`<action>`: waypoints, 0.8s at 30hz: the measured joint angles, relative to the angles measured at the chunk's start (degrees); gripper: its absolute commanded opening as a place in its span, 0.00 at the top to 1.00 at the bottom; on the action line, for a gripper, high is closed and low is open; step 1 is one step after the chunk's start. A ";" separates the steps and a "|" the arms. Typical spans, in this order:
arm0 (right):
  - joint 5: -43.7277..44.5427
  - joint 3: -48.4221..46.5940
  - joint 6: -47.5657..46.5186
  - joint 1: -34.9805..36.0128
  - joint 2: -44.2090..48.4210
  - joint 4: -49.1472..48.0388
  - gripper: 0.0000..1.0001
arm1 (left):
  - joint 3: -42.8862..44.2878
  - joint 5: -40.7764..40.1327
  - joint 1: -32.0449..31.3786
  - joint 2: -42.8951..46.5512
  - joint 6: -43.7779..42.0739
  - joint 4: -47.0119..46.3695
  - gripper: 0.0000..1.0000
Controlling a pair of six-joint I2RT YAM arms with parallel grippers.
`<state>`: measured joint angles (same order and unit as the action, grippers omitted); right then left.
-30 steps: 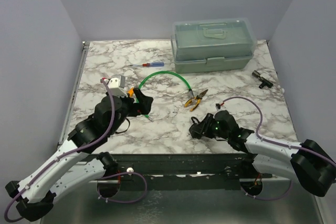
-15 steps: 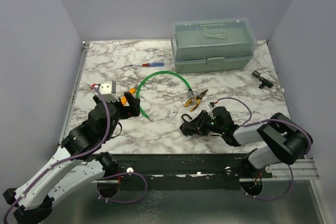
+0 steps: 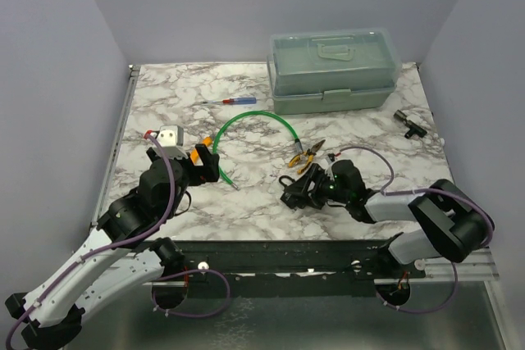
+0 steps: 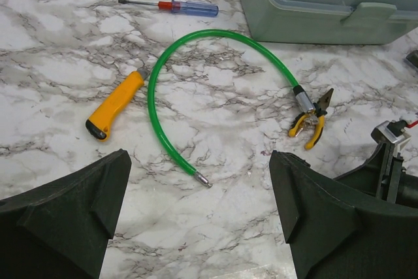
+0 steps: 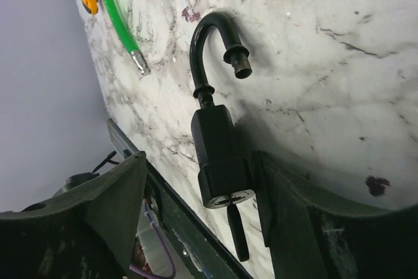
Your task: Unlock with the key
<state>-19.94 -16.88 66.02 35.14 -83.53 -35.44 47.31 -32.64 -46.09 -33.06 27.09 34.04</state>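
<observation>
A black padlock lies on the marble table with its shackle swung open. The key sits in the keyway at the lock's bottom end, and only its dark head sticks out. My right gripper is open around the lock body. The body rests against the right finger, and a gap shows on the left side. In the top view the lock is at the front centre, by the right gripper. My left gripper is open and empty above the table.
A green cable curves across the middle. Beside it lie a yellow-handled knife, yellow-handled pliers and a red-and-blue screwdriver. A green toolbox stands at the back and a small black part at the right.
My left arm has drawn back to the left, away from the cable. My right gripper has moved left with the padlock and now sits around it.
</observation>
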 measured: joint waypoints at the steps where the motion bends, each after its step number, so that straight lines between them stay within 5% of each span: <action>1: 0.57 0.00 -0.50 0.00 1.33 1.84 0.29 | 0.00 -0.02 0.00 0.00 0.00 -0.02 0.06; 10: 7.32 -3.34 -7.87 -0.02 11.39 20.33 0.27 | 0.00 0.00 0.00 0.15 0.00 -0.02 0.06; 24: 12.48 -11.67 -25.40 0.00 15.85 35.65 0.52 | 0.00 0.00 0.00 0.28 0.00 -0.02 0.06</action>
<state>-7.46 -28.56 40.62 35.14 -67.68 0.21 47.31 -32.64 -46.09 -32.77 27.09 34.02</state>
